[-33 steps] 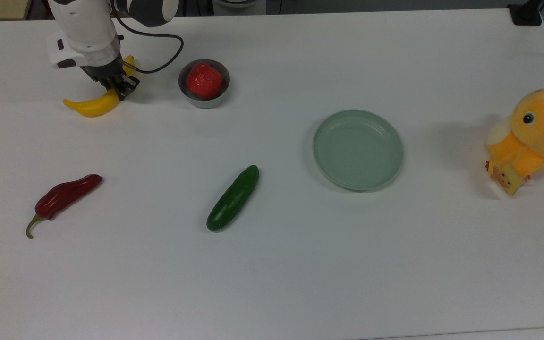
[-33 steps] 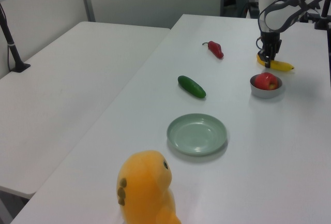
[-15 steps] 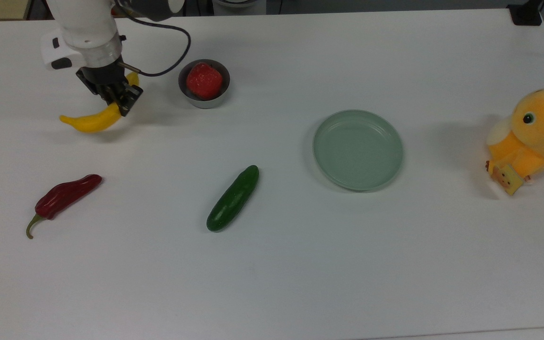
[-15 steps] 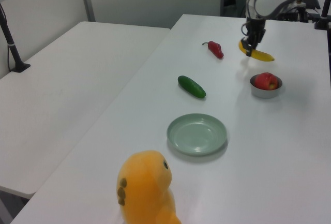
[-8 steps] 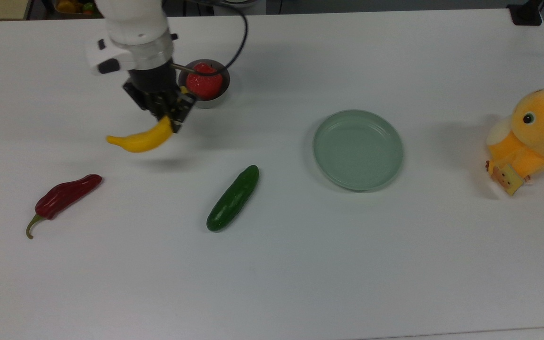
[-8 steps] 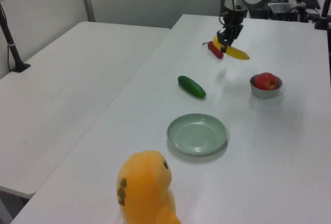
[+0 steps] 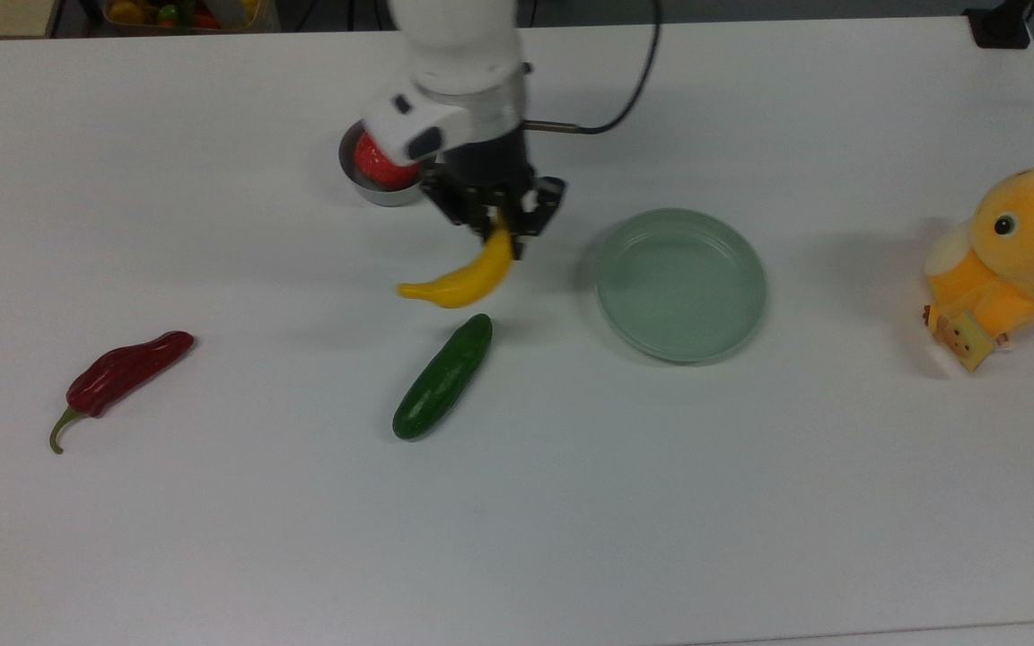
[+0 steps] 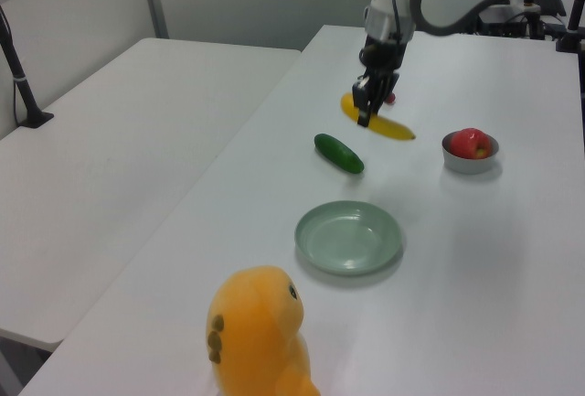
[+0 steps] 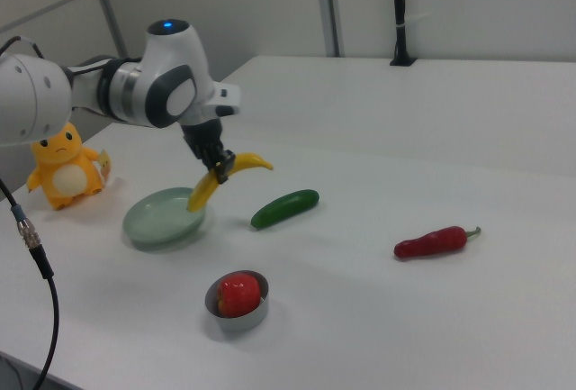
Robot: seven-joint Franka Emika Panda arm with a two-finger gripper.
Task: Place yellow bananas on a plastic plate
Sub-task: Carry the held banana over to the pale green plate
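One banana (image 7: 466,276) hangs clear of the white table (image 7: 212,538), pinched around its middle between the closed fingers of the gripper (image 7: 501,226). In the top view, the plastic plate (image 7: 680,284) lies at three o'clock from the fruit, apart from it, and the cucumber (image 7: 442,376) lies at six o'clock. A grey bowl (image 7: 364,190) holding a red fruit (image 7: 380,166) sits at eleven o'clock.
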